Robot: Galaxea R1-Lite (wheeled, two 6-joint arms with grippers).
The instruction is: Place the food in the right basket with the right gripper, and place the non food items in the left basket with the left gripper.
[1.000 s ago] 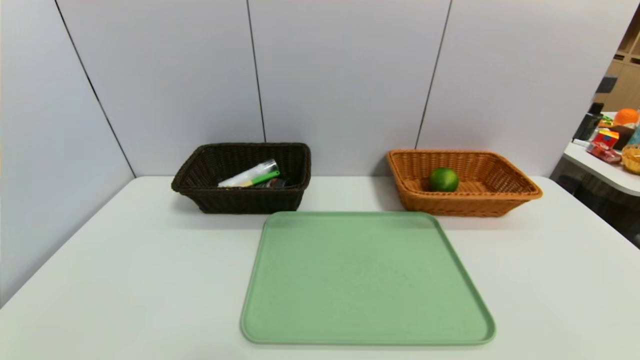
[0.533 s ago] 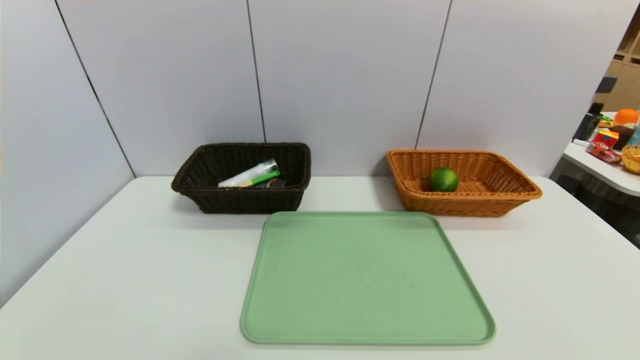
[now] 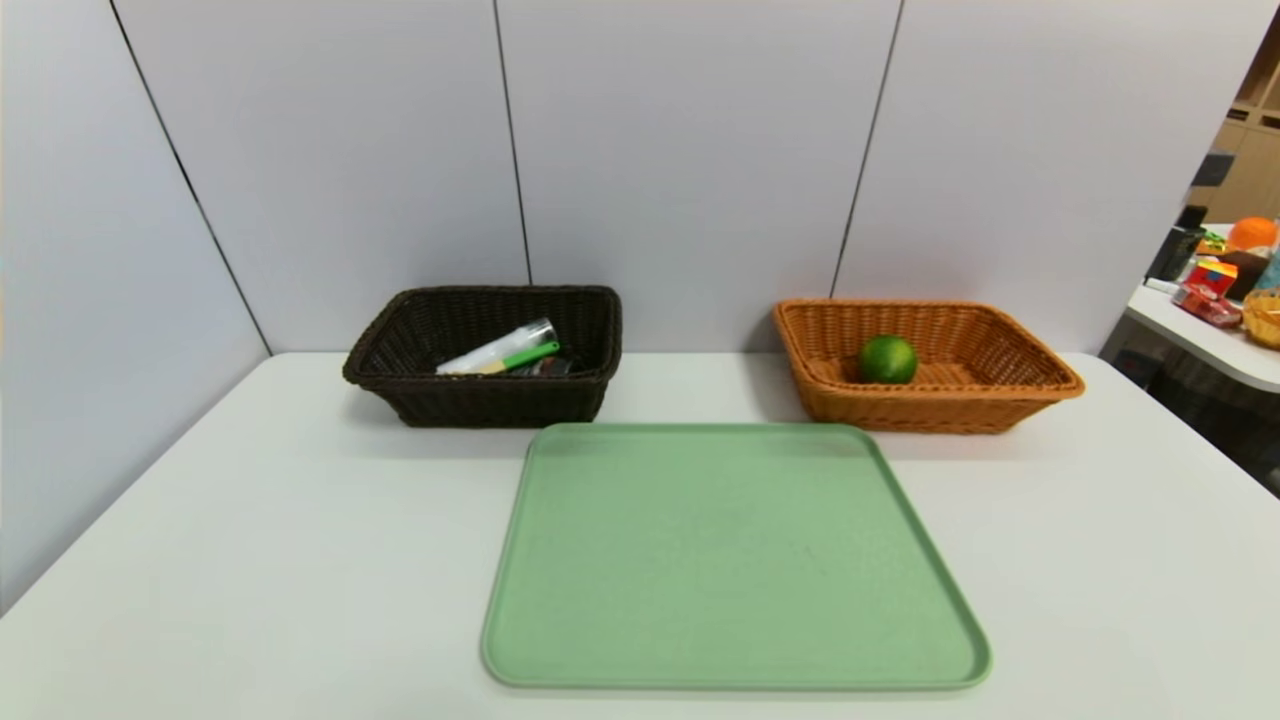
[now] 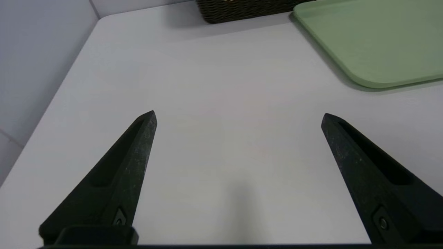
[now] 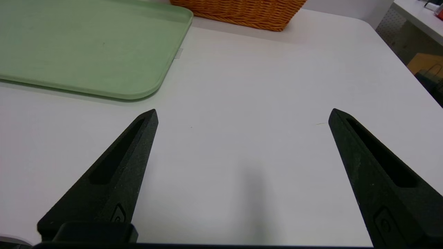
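Both hands, left hand (image 4: 238,116) and right hand (image 5: 242,114), hang open and empty; the lime (image 3: 887,359), far ahead, looks firm, rollable.

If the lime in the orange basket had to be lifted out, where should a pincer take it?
Take the round green lime across its widest middle, coming from straight above. It sits low inside the orange wicker basket, near the front wall, so the walls block a level approach; being round, any pair of opposite sides would probably serve.
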